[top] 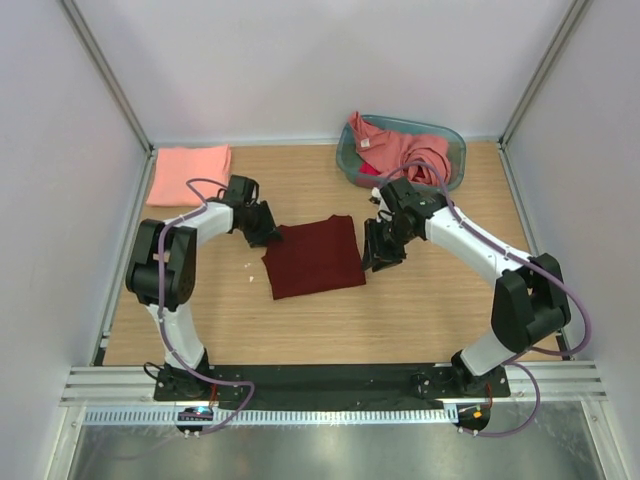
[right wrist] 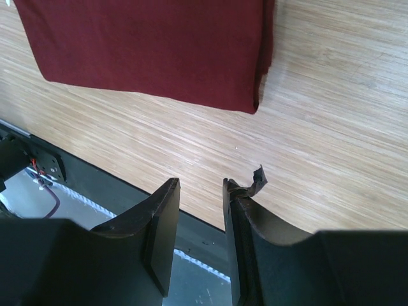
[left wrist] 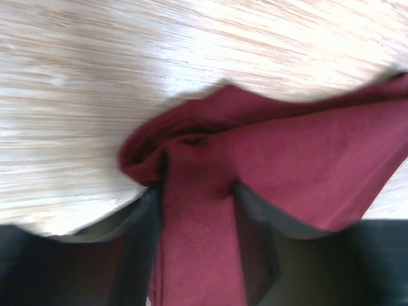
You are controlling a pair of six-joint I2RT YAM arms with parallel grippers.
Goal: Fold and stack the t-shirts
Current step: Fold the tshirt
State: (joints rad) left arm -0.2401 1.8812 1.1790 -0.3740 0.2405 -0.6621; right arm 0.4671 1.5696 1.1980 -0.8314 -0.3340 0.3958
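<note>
A light wood-grain desk (top: 420,310) sits boxed in by plain pale walls (top: 320,60) at its far, left and right edges. Aluminium posts (top: 108,75) rise from both far corners. A black plate (top: 330,380) and slotted rail (top: 330,415) line the near edge. Lighting is soft and even.

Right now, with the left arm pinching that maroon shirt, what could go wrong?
1. The left gripper pinches only one bunched corner of the maroon t-shirt. Pulling from there could drag the fold open.
2. The right gripper is open and off the cloth, so a lift would leave that side unsupported.
3. A torn strip curls off its fingertip and might snag fabric.
</note>
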